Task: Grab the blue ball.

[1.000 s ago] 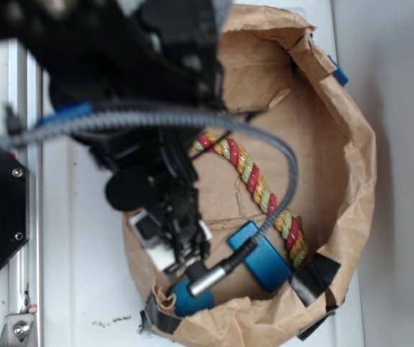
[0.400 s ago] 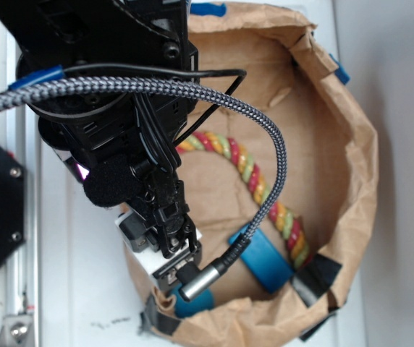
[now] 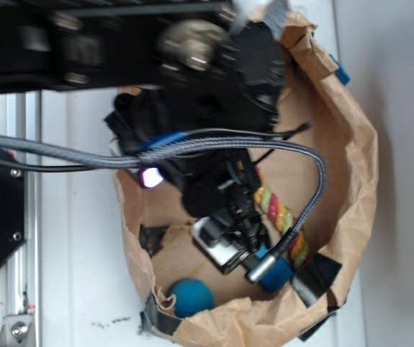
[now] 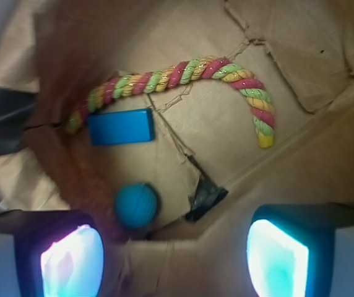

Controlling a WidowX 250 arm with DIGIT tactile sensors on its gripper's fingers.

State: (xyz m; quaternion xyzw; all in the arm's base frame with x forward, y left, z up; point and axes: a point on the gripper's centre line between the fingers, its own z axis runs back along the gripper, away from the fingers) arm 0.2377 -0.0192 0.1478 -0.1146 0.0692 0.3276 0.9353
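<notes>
Arm shifted right, blue ball uncovered, block near

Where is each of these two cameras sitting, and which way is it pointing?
Exterior: sits overhead, looking down into the brown paper bag; the black robot arm blocks much of it.
Wrist: rides on the arm, facing the bag's floor; only the two glowing fingertips of the open gripper show.
Both show the small teal-blue ball and the striped rope toy.
</notes>
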